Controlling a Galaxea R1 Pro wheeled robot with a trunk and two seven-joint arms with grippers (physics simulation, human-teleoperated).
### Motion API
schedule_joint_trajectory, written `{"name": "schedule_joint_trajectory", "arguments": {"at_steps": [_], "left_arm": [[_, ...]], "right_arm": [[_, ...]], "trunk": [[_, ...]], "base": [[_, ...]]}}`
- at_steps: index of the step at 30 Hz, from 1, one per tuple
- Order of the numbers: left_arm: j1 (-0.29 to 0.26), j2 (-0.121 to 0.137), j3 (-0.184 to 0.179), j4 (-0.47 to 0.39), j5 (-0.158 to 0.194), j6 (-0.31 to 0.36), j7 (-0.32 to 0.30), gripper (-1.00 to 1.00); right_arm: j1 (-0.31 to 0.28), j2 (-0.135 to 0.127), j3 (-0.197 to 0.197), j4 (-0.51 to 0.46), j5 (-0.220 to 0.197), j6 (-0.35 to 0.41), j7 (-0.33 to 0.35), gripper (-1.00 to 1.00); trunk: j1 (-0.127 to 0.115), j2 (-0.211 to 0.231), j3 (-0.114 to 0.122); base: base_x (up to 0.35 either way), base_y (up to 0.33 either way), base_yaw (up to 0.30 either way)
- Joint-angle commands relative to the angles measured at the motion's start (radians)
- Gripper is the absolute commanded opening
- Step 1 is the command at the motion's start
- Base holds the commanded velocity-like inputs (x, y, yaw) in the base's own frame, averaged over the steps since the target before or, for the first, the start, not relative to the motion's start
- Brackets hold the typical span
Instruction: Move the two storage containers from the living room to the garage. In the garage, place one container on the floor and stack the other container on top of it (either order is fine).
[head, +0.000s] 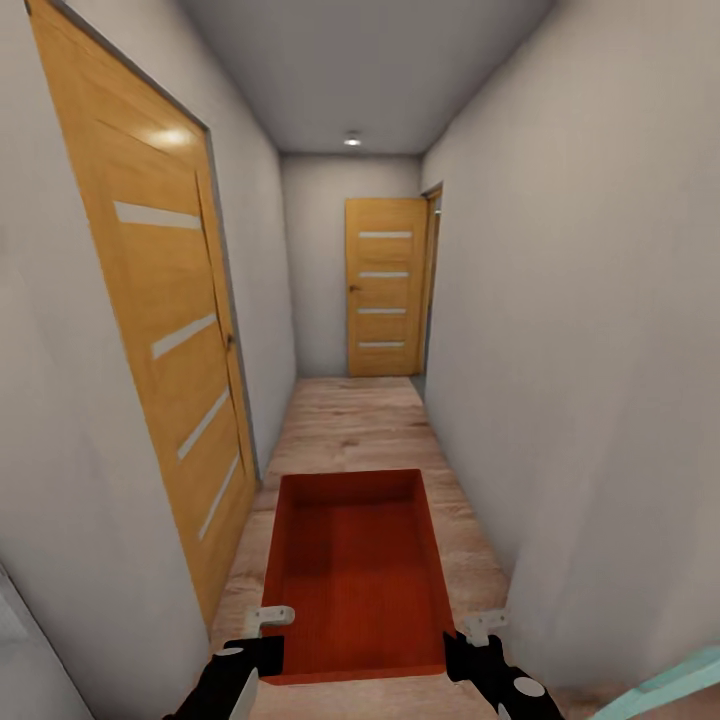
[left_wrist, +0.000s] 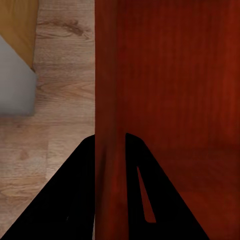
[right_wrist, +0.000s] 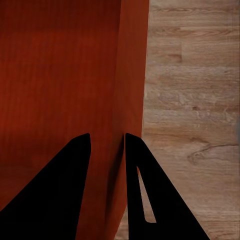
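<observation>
We face a narrow white-walled hallway with a light wood plank floor (head: 350, 420). Our left claw (head: 262, 650) and right claw (head: 468, 655) grip the sides of an orange-red open-top rectangular bin (head: 355, 580). Wooden doors (head: 385, 287) stand ahead and left.

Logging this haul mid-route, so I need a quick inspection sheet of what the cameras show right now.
Surface: light wood plank floor of a narrow hallway.
Job's things: one orange-red container, open top, empty inside, carried ahead of the robot.
Clutter: nothing seen.
Hands: left hand pinches the container's left wall; right hand pinches its right wall, a finger on each side of the wall.
Cables: nothing seen.
Surroundings: white walls, wooden door at left, another door at the far end, ceiling light.
</observation>
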Motion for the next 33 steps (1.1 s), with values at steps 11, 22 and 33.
{"name": "schedule_joint_trajectory", "arguments": {"at_steps": [11, 22, 33], "left_arm": [[0.000, 0.031, 0.007, 0.001, -0.020, 0.009, 0.022, -1.00], [0.000, 0.031, 0.007, 0.001, -0.020, 0.010, 0.022, -1.00], [0.000, 0.031, 0.007, 0.001, -0.020, 0.010, 0.022, -1.00]], "right_arm": [[0.000, -0.002, 0.013, -0.005, 0.005, -0.011, 0.001, -1.00], [0.000, -0.002, 0.013, -0.005, 0.005, -0.011, 0.001, -1.00], [0.000, -0.002, 0.015, -0.004, 0.005, -0.013, 0.001, -1.00]], "trunk": [[0.001, -0.001, 0.000], [0.001, -0.001, 0.000], [0.001, -0.001, 0.000]], "base": [[0.315, 0.054, 0.025], [0.327, -0.096, 0.030], [0.327, -0.098, 0.004]]}}
